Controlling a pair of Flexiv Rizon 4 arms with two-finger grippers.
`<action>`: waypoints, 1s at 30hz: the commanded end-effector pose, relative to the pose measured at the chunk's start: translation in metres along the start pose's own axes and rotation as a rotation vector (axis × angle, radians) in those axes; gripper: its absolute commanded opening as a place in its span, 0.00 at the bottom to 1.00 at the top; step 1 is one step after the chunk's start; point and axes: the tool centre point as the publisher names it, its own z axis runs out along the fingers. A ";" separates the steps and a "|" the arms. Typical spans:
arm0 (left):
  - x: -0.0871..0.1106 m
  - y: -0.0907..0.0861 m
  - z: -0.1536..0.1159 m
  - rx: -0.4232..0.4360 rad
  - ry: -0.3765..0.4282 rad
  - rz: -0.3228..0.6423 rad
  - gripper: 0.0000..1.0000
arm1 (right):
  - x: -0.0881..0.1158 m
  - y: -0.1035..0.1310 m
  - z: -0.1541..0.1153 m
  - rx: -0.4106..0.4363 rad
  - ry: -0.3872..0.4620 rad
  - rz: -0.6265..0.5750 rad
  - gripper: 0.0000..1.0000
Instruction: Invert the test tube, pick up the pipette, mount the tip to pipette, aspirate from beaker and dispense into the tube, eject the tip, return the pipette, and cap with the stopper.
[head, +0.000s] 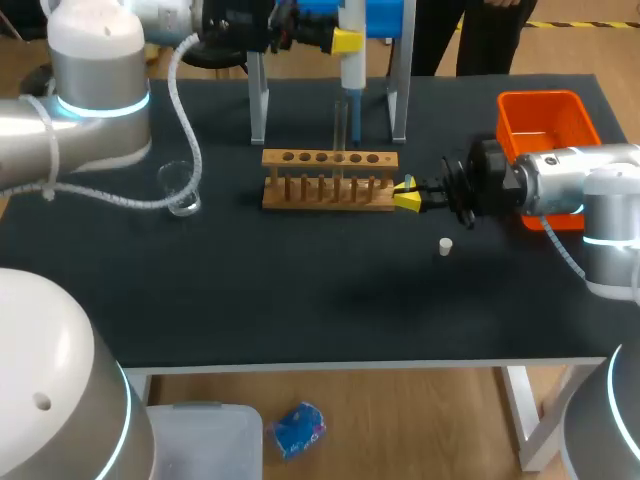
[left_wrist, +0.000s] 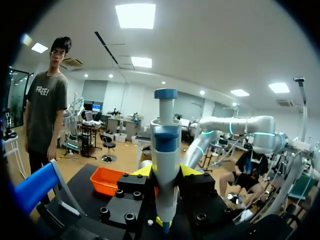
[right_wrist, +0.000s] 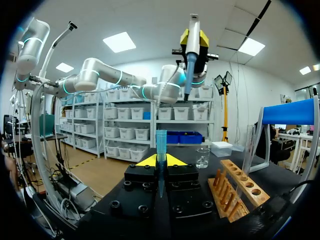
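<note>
My left gripper (head: 340, 40) is shut on the white and blue pipette (head: 352, 65), holding it upright above the back of the wooden rack (head: 330, 180). In the left wrist view the pipette (left_wrist: 165, 150) stands between the yellow tips of the left gripper (left_wrist: 165, 172). A clear test tube (head: 340, 130) stands upright in the rack. My right gripper (head: 408, 195) is at the rack's right end. In the right wrist view the right gripper (right_wrist: 161, 161) is shut on a blue pipette tip (right_wrist: 161, 142) that points down. The beaker (head: 180, 188) stands left of the rack. A white stopper (head: 445, 246) lies in front of the right gripper.
An orange bin (head: 545, 125) sits at the back right, behind my right arm. The blue pipette stand (head: 395, 60) with its two legs is behind the rack. Bare dark table (head: 300, 300) stretches along the front.
</note>
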 end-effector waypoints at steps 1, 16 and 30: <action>0.024 0.005 0.007 0.013 -0.089 0.034 0.00 | 0.000 -0.001 -0.001 -0.001 0.003 -0.001 0.00; 0.017 0.018 0.011 -0.006 -0.089 0.049 0.00 | 0.000 -0.001 -0.001 -0.001 0.003 -0.001 0.00; 0.014 0.011 0.008 -0.027 -0.080 0.094 0.00 | 0.000 -0.001 -0.001 -0.001 0.003 -0.001 0.00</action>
